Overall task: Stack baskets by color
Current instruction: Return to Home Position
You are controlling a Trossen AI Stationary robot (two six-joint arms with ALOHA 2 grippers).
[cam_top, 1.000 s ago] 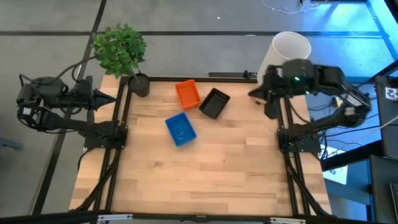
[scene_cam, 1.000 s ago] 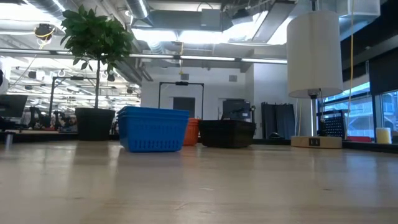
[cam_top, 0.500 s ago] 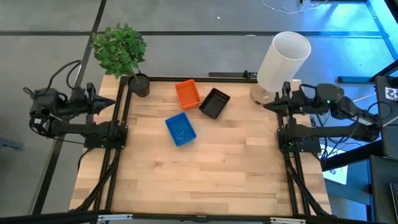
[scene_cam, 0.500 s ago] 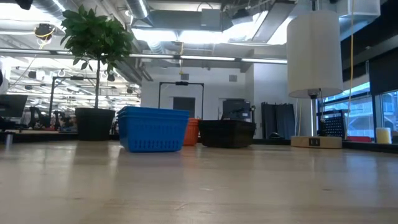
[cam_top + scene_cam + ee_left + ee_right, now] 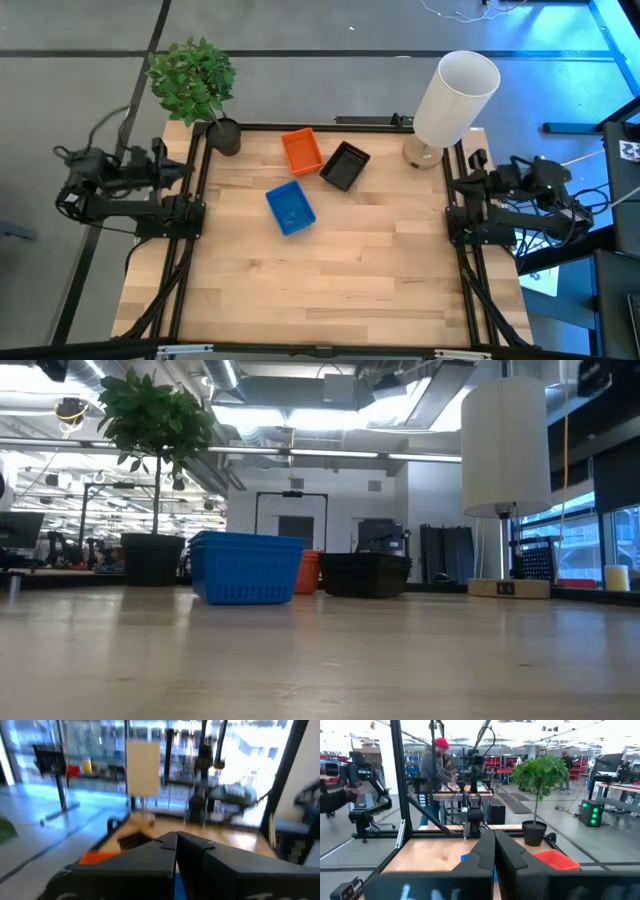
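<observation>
You: left gripper point(image 5: 176, 836) jaws together, at table point(image 5: 330, 290) left edge | right gripper point(image 5: 494, 832) jaws together, at right edge | blue baskets point(image 5: 290, 208), orange baskets point(image 5: 301, 150), black baskets point(image 5: 345, 165) grouped far-centre | near half bare wood

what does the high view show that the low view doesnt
Only the high view: the left gripper and right gripper parked at the table's side edges, and the orange stack in full. Only the low view: the room behind, and the blue stack side-on, hiding most of the orange one. Both: blue stack, black stack, plant and lamp.
</observation>
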